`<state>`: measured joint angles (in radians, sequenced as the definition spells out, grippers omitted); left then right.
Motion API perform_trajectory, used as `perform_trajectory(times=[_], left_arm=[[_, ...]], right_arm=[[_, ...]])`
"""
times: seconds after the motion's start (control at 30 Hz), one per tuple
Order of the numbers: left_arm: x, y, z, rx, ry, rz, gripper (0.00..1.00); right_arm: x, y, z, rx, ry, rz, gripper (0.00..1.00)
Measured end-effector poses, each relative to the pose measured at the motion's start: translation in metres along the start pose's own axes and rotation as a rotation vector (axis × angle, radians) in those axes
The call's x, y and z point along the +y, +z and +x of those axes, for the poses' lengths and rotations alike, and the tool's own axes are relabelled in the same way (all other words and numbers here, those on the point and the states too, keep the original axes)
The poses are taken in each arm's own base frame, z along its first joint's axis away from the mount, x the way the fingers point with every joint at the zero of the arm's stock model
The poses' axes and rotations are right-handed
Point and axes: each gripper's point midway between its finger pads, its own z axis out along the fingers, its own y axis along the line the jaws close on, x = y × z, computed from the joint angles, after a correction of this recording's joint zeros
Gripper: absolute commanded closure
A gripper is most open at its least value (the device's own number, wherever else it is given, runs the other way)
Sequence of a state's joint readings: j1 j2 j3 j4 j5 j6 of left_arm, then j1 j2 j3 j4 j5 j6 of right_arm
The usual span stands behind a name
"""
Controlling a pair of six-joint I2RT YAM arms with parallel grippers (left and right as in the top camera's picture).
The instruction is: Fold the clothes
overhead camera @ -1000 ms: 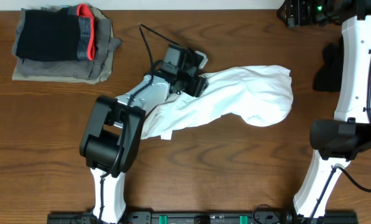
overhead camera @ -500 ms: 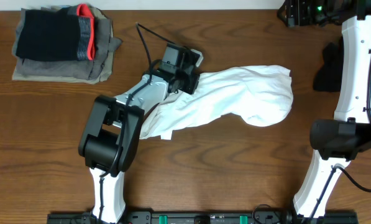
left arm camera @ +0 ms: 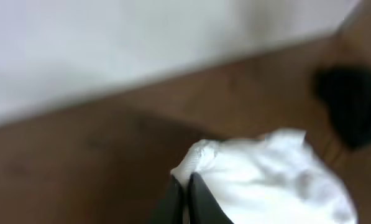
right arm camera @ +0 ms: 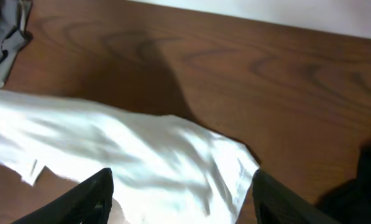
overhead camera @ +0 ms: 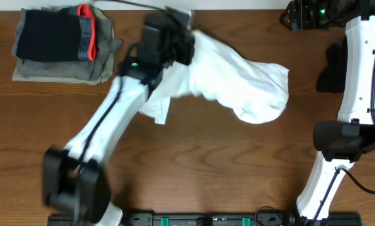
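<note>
At far edge, left of centre: left gripper [overhead camera: 174, 43] clamped on white T-shirt [overhead camera: 237, 81] hem, cloth trailing right. Right gripper [right arm camera: 185, 205] spread wide, holding nothing, facing shirt. Risk: thin pinch slipping; loose cloth bunching, snagging folded stack [overhead camera: 61, 44].

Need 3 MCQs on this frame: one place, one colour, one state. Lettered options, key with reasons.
1. Where on the brown wooden table is the folded stack of dark and khaki garments?
A. far left corner
B. near right corner
C. centre

2. What colour is the crumpled cotton T-shirt?
A. red
B. white
C. khaki

3. How is the left gripper?
A. open, clear of cloth
B. shut on the T-shirt
C. out of view

Key:
1 A, the stack sits at the top left of the overhead view.
2 B, the fabric looks plain white in every view.
3 B, the left wrist view shows its fingers pressed together on a white edge.
</note>
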<state>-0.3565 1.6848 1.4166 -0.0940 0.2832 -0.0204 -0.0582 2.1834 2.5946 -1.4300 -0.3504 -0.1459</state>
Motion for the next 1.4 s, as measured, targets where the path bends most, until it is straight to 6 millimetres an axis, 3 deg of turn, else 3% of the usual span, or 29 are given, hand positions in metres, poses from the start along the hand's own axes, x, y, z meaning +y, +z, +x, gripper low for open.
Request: perform_trajectory(times=[0.1, 0.2, 0.4, 0.67, 0.8, 0.93, 1.17, 1.3, 1.4], left_arm=[[-0.007, -0.036, -0.039, -0.104, 0.042, -0.018, 0.94], [-0.011, -0.058, -0.057, -0.159, 0.069, -0.03, 0.94], [-0.008, -0.072, -0.068, -0.193, 0.091, -0.072, 0.94], [0.015, -0.087, -0.085, -0.253, 0.111, -0.222, 0.94], [0.022, -0.093, -0.1, -0.317, 0.124, -0.255, 0.94], [0.021, -0.106, -0.128, -0.437, 0.134, -0.266, 0.94], [0.005, -0.16, -0.177, -0.66, 0.153, -0.256, 0.94], [-0.002, -0.182, -0.187, -0.706, 0.157, -0.253, 0.94], [-0.002, -0.184, -0.187, -0.71, 0.157, -0.253, 0.94]], right_arm=[[0.002, 0.001, 0.003, 0.014, 0.002, -0.004, 0.29], [0.006, 0.002, 0.005, 0.022, -0.002, -0.01, 0.28], [0.007, 0.015, 0.017, 0.073, -0.006, -0.021, 0.26], [0.017, 0.053, 0.061, 0.239, -0.018, -0.095, 0.2], [0.034, 0.069, 0.08, 0.306, -0.068, -0.138, 0.19], [0.061, 0.082, 0.087, 0.334, -0.144, -0.176, 0.19], [0.108, 0.092, 0.092, 0.343, -0.271, -0.232, 0.19], [0.125, 0.098, 0.098, 0.356, -0.309, -0.253, 0.2], [0.136, 0.106, 0.101, 0.353, -0.338, -0.266, 0.2]])
